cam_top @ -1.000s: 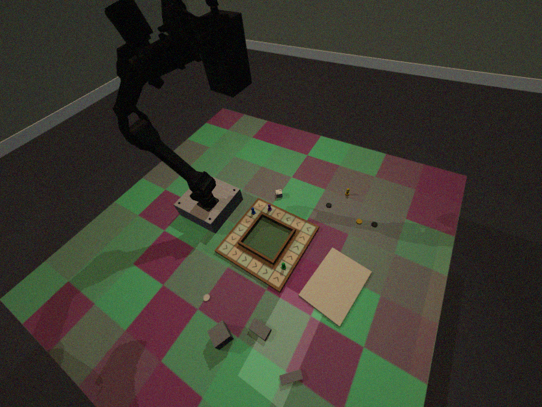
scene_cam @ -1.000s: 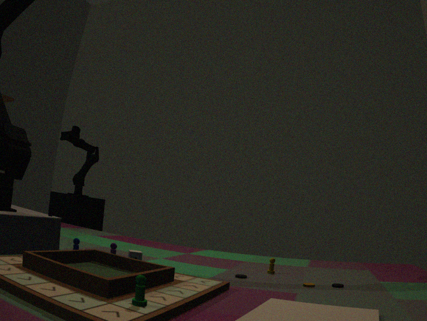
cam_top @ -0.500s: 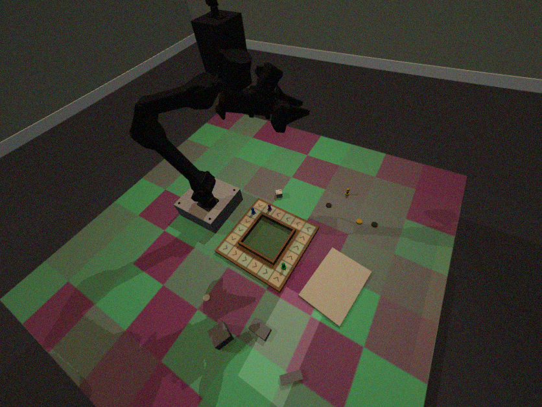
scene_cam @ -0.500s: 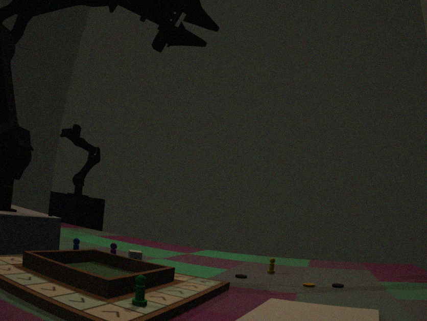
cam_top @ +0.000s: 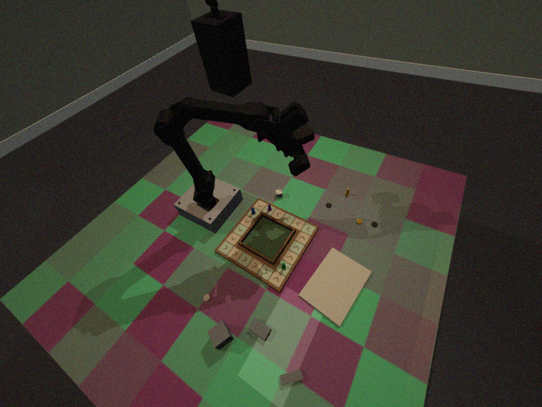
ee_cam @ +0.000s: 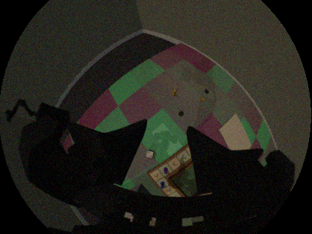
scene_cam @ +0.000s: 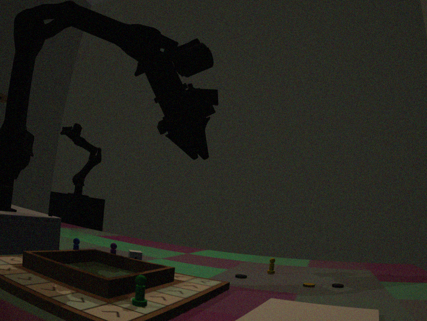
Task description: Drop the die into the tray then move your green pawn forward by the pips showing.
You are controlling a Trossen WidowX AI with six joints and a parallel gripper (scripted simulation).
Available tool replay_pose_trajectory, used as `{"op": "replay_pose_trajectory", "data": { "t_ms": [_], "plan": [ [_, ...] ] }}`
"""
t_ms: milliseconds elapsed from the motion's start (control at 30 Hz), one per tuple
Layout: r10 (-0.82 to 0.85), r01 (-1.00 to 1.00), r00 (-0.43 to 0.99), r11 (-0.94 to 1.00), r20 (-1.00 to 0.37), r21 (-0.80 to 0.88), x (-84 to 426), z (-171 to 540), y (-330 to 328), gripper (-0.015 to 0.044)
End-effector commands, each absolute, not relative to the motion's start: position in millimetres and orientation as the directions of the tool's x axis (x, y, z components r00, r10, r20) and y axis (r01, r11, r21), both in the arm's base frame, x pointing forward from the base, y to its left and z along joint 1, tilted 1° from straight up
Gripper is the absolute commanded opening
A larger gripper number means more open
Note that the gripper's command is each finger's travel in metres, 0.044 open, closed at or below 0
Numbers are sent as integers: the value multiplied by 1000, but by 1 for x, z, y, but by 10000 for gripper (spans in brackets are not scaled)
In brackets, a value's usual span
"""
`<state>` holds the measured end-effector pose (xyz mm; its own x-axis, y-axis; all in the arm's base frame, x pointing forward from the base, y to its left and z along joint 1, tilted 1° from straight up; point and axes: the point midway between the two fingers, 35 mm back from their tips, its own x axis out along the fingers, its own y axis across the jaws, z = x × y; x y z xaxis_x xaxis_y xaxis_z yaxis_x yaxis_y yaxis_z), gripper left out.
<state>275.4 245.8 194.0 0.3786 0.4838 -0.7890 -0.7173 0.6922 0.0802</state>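
My gripper (cam_top: 299, 168) (scene_cam: 200, 158) (ee_cam: 167, 126) is open and empty, high above the table beyond the board. The white die (cam_top: 279, 193) (scene_cam: 135, 254) (ee_cam: 149, 154) lies on the table just outside the board's far corner; its pips are too small to read. The board (cam_top: 233, 238) (ee_cam: 155, 174) has arrowed squares around a wooden-walled tray (cam_top: 257, 253) (scene_cam: 69, 275), which holds nothing. The green pawn (cam_top: 283, 266) (scene_cam: 139, 292) stands upright on the square beside the near corner square; my right finger hides it in the wrist view.
Blue (cam_top: 252, 210) (ee_cam: 162, 184) and purple (cam_top: 269, 207) (ee_cam: 166, 170) pawns stand at the board's far corner. A yellow pawn (cam_top: 347, 192) (scene_cam: 271, 266) and small discs stand right of it. A beige slab (cam_top: 336, 286) lies right of the board, grey blocks (cam_top: 220, 335) in front.
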Motion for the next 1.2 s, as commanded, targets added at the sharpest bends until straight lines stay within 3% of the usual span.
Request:
{"op": "replay_pose_trajectory", "data": {
  "t_ms": [0,267,1167],
  "plan": [
    [335,-690,241,719,-911,82,248,124,248,275],
    [28,-674,47,739,-999,-11,191,31,228,275],
    [18,-674,42,739,-999,-15,191,0,225,275]
  ]
}}
